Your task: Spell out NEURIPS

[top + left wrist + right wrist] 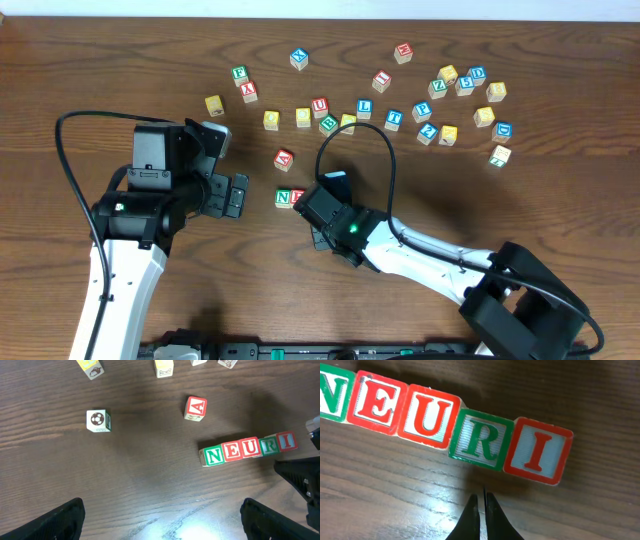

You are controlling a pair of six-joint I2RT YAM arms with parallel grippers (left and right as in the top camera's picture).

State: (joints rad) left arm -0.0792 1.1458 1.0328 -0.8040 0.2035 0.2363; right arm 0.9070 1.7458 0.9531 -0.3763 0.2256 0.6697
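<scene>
Dark brown wood of the table (100, 60) filled every view, but for a pale strip beyond its far edge in the overhead one. On it the row (250, 448) of five cubes was laid out, N, E, U, R, I, faces up and each touching the next. It lay on the robot's side of the table, about midway between the two arms. Its long axis ran from the robot's left to its right, with a slight slant. The N cube (284, 198) was found at the left end and the I cube (537, 451) at the right end. Bare wood was seen beyond the I cube, where the two missing letters would go.

The right gripper (481, 505) was seen on the near side of the row. Its fingers were pressed together with nothing between them, and the tips were aimed at the R cube, close to it but apart. The left gripper (238, 194) was seen just beside the N end, its fingers spread wide and empty.

Farther out, the loose cubes (394, 119) were scattered beyond the row, most of them toward the right. The A cube (195, 408) lay nearest. Which cube carried P could not be read.

The coming move was judged to depend on the free end. It lay on the right arm's side, so the next cube was expected to be set down against I, along the same axis. For that the right arm was judged to be the nearer one.
</scene>
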